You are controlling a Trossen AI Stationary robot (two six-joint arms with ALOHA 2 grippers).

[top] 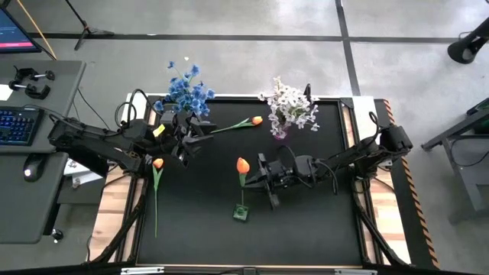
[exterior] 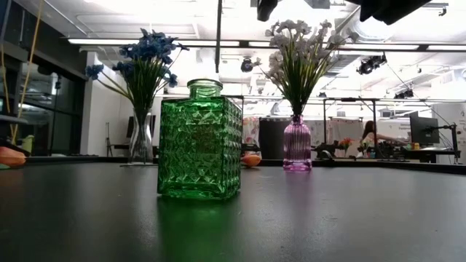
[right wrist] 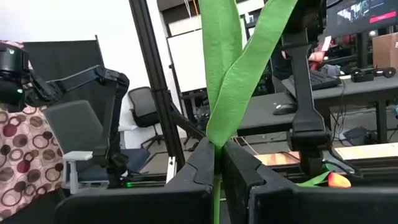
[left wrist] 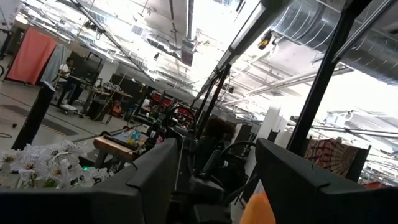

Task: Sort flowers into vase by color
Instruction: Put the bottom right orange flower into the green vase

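My right gripper (top: 249,178) is shut on an orange tulip (top: 243,164) at mid-table. The tulip's stem runs toward the green glass vase (top: 241,212) (exterior: 200,142); I cannot tell whether its lower end is inside the mouth. My left gripper (top: 189,145) is open and hovers near the blue flowers (top: 187,90), which stand in a clear vase (exterior: 142,138). The white flowers (top: 290,103) stand in a purple vase (exterior: 296,145). A second tulip (top: 157,163) lies flat by the left arm. A third tulip (top: 256,120) lies between the two far vases. My right gripper pinches the tulip's thin green stem (right wrist: 216,163) between its two fingers, just below where the two long leaves fork. The fingers come level from the table's right and lie across the stem. The tulip is lifted clear, roughly upright, with its blossom tipped toward the far edge.
The black mat (top: 306,221) is bare on its near half, to the right of the green vase. Wooden strips and the arm bases flank it. A desk with a keyboard (top: 17,126) stands to the left. The room behind holds benches and monitors.
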